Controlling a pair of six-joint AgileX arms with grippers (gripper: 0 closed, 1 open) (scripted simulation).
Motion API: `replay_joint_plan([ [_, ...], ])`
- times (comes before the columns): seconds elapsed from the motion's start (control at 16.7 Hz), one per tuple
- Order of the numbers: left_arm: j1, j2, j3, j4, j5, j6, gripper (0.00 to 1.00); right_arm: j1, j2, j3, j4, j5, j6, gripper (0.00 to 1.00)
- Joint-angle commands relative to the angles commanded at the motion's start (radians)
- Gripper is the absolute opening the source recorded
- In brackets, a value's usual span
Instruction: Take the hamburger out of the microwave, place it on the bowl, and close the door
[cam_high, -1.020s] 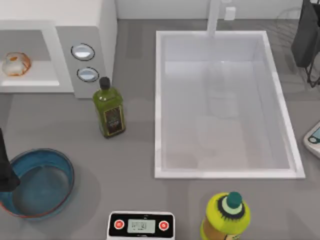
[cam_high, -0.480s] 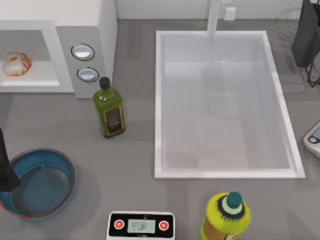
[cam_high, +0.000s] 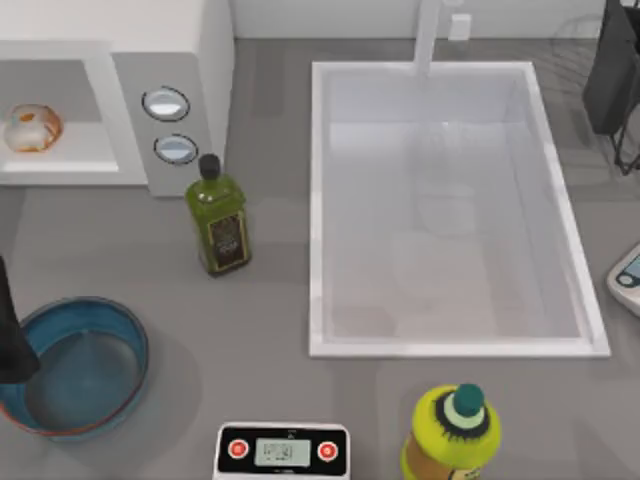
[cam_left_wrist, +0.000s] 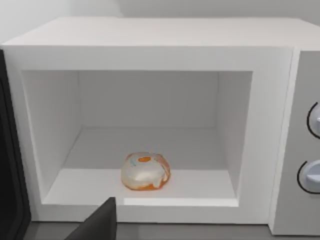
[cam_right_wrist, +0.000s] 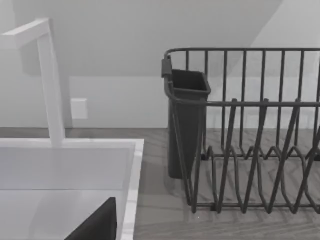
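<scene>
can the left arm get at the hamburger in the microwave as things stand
Probably yes: the hamburger sits near the front of the open microwave cavity, with nothing between it and the left wrist camera's line of approach.

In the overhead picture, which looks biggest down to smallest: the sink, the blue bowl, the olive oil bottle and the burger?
1. Sink, by far the largest.
2. Bowl, partly cut off at the edge.
3. Olive oil bottle.
4. Hamburger, smallest, inside the microwave.
</scene>
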Motion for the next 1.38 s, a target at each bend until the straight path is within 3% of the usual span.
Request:
replay_joint_plan([
  [0.36, 0.003, 0.028, 0.01, 0.012, 0.002, 0.002, 1.0, 0.0, 0.0, 0.0, 0.0, 0.0, 0.0, 1.0],
  [0.6, 0.02, 0.201, 0.072, 0.088, 0.013, 0.01, 1.0, 0.0, 0.0, 0.0, 0.0, 0.0, 0.0, 1.0],
  [0.9, 0.05, 0.577, 0.215, 0.254, 0.039, 0.023, 1.0, 0.0, 0.0, 0.0, 0.0, 0.0, 0.0, 1.0],
  [1.38, 0.094, 1.356, 0.53, 0.601, 0.089, 0.044, 1.0, 0.0, 0.0, 0.0, 0.0, 0.0, 0.0, 1.0],
])
